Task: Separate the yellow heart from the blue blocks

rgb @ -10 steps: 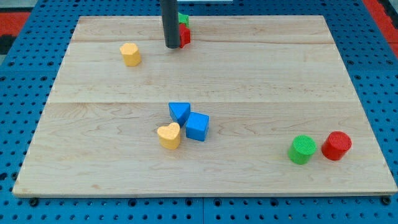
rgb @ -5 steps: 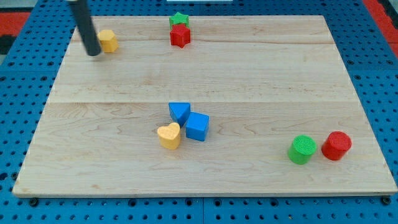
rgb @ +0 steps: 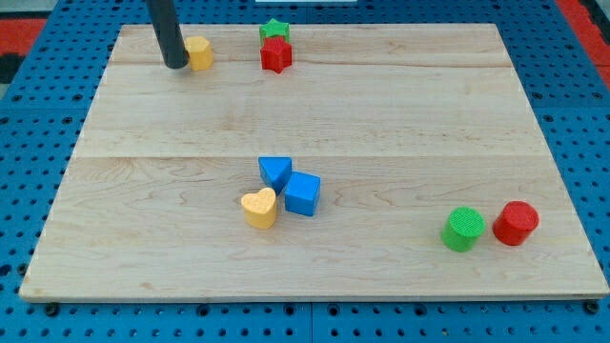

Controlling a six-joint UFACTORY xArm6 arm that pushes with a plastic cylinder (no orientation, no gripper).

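A yellow heart [rgb: 259, 207] lies near the board's middle, touching a blue cube [rgb: 303, 193] on its right. A blue triangular block [rgb: 274, 171] sits just above them, touching the cube. My tip [rgb: 175, 65] is far off at the view's top left, right against the left side of a small yellow block [rgb: 198, 53]. The tip is well away from the heart and the blue blocks.
A green star [rgb: 274, 30] and a red star [rgb: 276, 54] sit together at the top centre. A green cylinder [rgb: 463, 229] and a red cylinder [rgb: 516, 223] stand at the bottom right. The wooden board [rgb: 400, 124] lies on a blue pegboard.
My tip swung from the top centre to the far top left, then came back right. The small yellow block moved up and now sits at the tip's right. The heart and blue blocks stayed put.
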